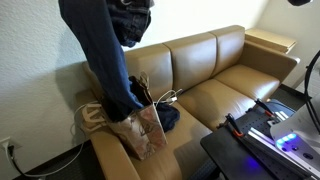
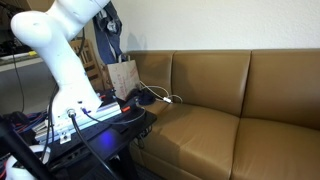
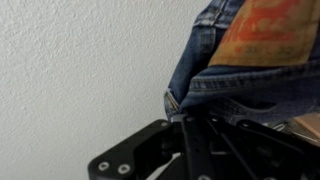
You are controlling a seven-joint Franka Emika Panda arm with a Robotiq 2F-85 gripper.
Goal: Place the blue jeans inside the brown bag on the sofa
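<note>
The blue jeans [image 1: 103, 55] hang from my gripper [image 1: 133, 12] at the top of an exterior view, their legs trailing down into the brown paper bag [image 1: 140, 128] on the sofa's near end. In an exterior view the jeans [image 2: 112, 38] hang above the bag [image 2: 123, 76]. In the wrist view my gripper [image 3: 190, 120] is shut on the jeans' waistband [image 3: 230, 70], with the orange-brown label visible above.
The tan leather sofa [image 1: 215, 75] fills both exterior views [image 2: 230, 95]. A dark garment [image 1: 168, 117] and a white cable lie on the seat beside the bag. A black table with equipment [image 1: 265, 135] stands in front. A white wall is behind.
</note>
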